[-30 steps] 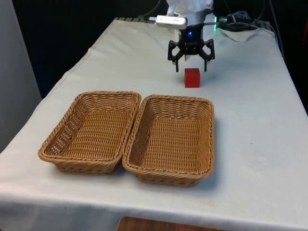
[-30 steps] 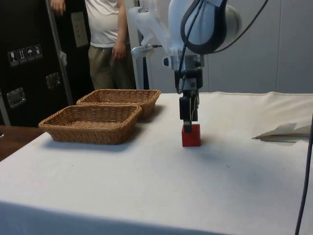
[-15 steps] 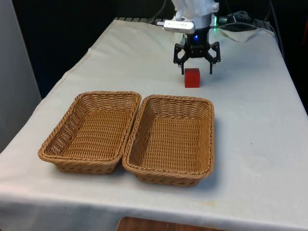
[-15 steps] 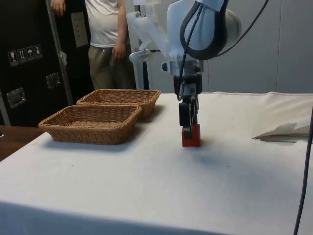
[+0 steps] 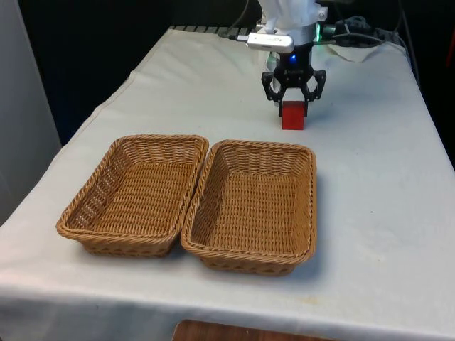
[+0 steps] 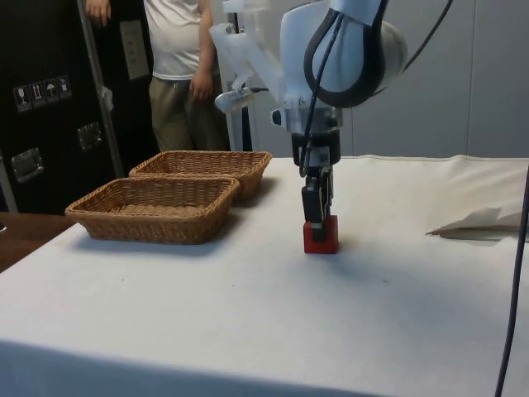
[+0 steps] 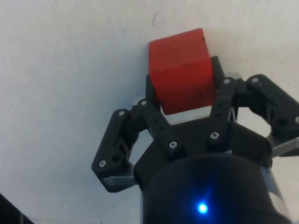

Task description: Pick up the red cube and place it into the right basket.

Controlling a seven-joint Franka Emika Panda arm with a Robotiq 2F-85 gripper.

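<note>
The red cube (image 5: 292,117) (image 6: 321,237) rests on the white cloth just beyond the far rim of the right wicker basket (image 5: 307,158) (image 6: 99,217). My black gripper (image 5: 293,108) (image 6: 318,211) has come down over the cube from above. In the wrist view its two fingers press on opposite sides of the cube (image 7: 182,77), so the gripper (image 7: 183,83) is shut on it. The cube's underside still seems to touch the cloth. Both baskets hold nothing.
A left wicker basket (image 5: 119,145) (image 6: 248,159) stands side by side with the right one. White crumpled paper (image 5: 353,44) (image 6: 483,222) lies by the robot's base. A person (image 6: 178,74) stands beyond the table in the side view.
The gripper dropped onto the cube and went from wide open to shut on it. The cube has shifted a little towards the front view's right.
</note>
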